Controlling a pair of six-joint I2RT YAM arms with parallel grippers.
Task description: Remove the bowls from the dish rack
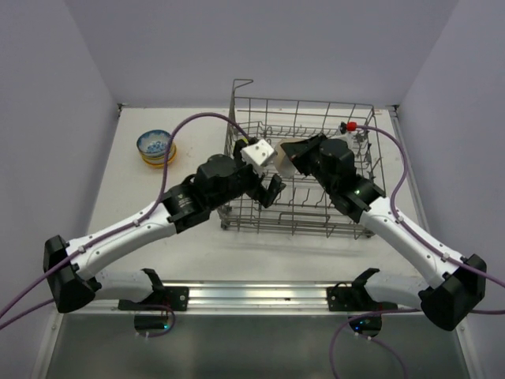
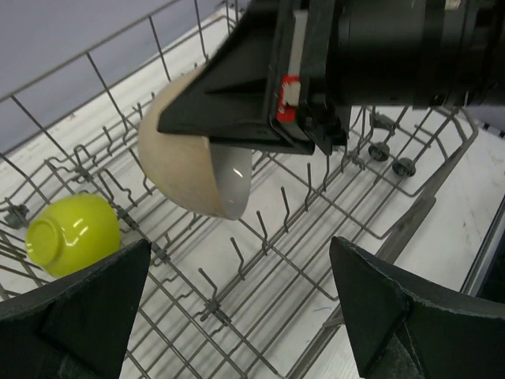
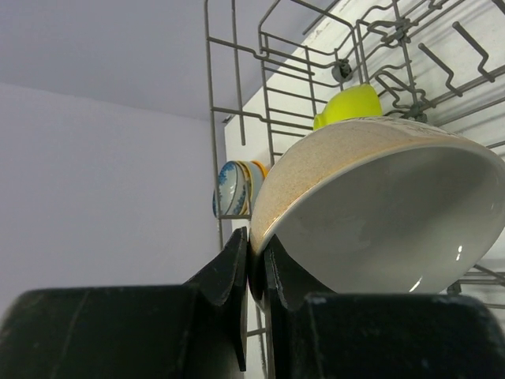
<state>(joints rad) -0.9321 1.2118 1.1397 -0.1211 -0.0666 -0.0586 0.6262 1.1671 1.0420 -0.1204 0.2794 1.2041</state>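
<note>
dish rack mid-table | stacked bowls at its left | right claw holds beige bowl

The dish rack, a grey wire basket with upright tines and a raised loop at its far left corner, sits on the bench. A beige bowl with a glossy white inside hangs tilted above the tines, its rim pinched in the right claw. A lime-yellow bowl lies overturned in the rack. Left of the rack, a blue-patterned bowl is stacked on an orange-yellow one.
</note>
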